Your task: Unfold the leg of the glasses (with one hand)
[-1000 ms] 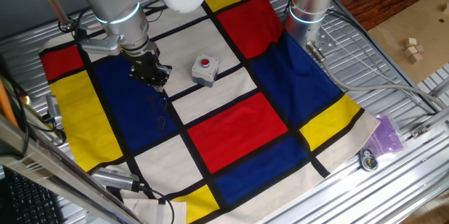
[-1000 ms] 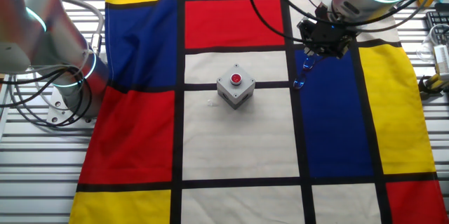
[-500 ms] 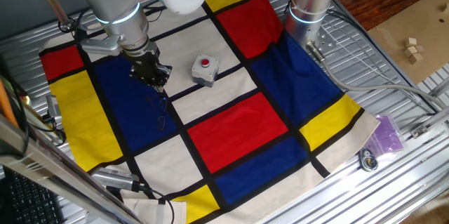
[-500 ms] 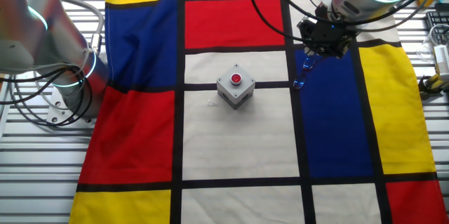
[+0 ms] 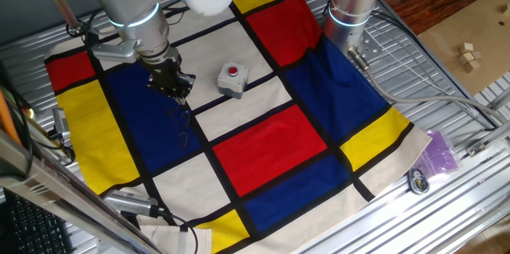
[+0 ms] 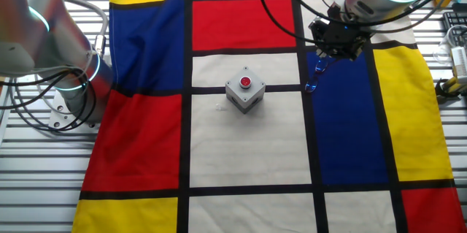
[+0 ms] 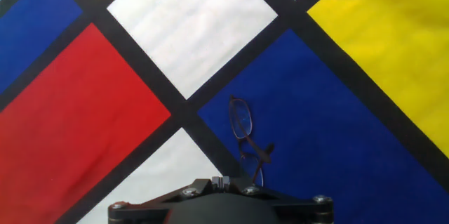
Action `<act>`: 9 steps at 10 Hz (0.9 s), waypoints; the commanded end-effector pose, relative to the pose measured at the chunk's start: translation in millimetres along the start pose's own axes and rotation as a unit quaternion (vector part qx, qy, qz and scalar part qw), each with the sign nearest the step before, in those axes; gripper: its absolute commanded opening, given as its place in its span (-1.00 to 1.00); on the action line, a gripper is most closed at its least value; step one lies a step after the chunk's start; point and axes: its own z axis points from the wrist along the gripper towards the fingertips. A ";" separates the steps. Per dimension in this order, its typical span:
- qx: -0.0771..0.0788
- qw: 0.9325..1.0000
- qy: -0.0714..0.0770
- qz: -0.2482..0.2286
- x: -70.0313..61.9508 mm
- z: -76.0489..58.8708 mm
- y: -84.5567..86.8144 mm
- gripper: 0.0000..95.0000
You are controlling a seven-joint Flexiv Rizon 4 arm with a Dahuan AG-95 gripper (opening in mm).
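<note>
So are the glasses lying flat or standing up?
Lying flat: the glasses rest on the blue cloth. Folded or spread, cannot tell.

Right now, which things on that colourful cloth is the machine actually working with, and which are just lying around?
Part of the job:
the glasses, on a blue patch
the leg
the claw, poised over them

Just lying about:
grey box with a red button
purple bag off the cloth

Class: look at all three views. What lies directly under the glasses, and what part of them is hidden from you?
The glasses lie on the blue panel of the checked cloth, beside a black stripe. In the hand view their near end runs under the gripper body, so that lens and the leg's hinge are covered.
</note>
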 end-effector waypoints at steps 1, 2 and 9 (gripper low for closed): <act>0.094 0.982 0.072 0.149 11.1 23.7 44.0 -1.00; 0.091 0.981 0.074 0.155 14.5 23.8 37.5 -1.00; 0.096 0.975 0.081 0.182 20.6 38.2 68.5 -1.00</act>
